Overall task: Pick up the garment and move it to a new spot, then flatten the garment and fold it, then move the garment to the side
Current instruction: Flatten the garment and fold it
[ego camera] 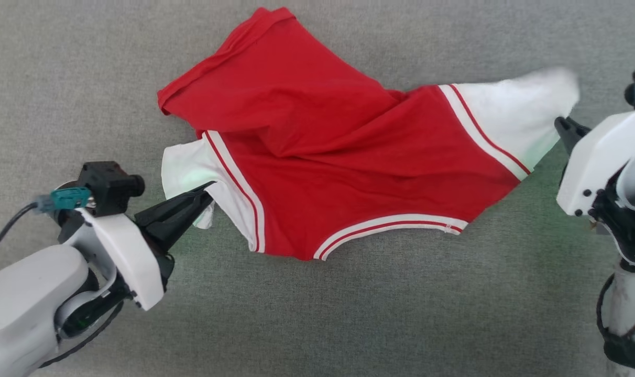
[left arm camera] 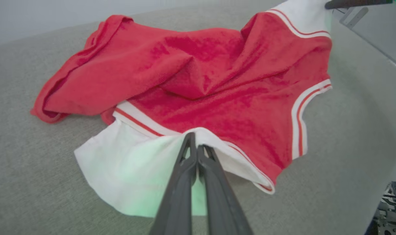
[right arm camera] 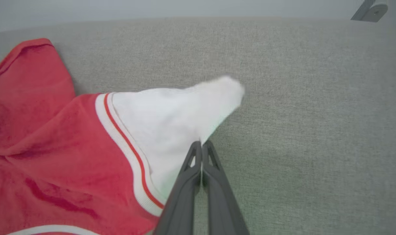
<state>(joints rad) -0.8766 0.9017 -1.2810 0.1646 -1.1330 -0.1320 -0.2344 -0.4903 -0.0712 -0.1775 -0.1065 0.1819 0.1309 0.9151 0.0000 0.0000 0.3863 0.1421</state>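
The garment (ego camera: 328,152), a red T-shirt with white sleeves and striped trim, lies crumpled across the grey cloth surface, its neckline toward me. My left gripper (ego camera: 208,187) is shut on the white sleeve at the shirt's left end; in the left wrist view the closed fingers pinch that sleeve's fabric (left arm camera: 195,140). At the other end my right gripper (ego camera: 562,123) is shut on the edge of the right white sleeve (right arm camera: 172,124), with the closed fingertips (right arm camera: 201,145) meeting at the hem. The garment (left arm camera: 217,81) is bunched into folds in the middle.
The grey fabric surface (ego camera: 317,314) stretches all round the shirt. My left arm's pale forearm (ego camera: 29,293) lies at the lower left and the right arm's white housing (ego camera: 600,157) at the right edge.
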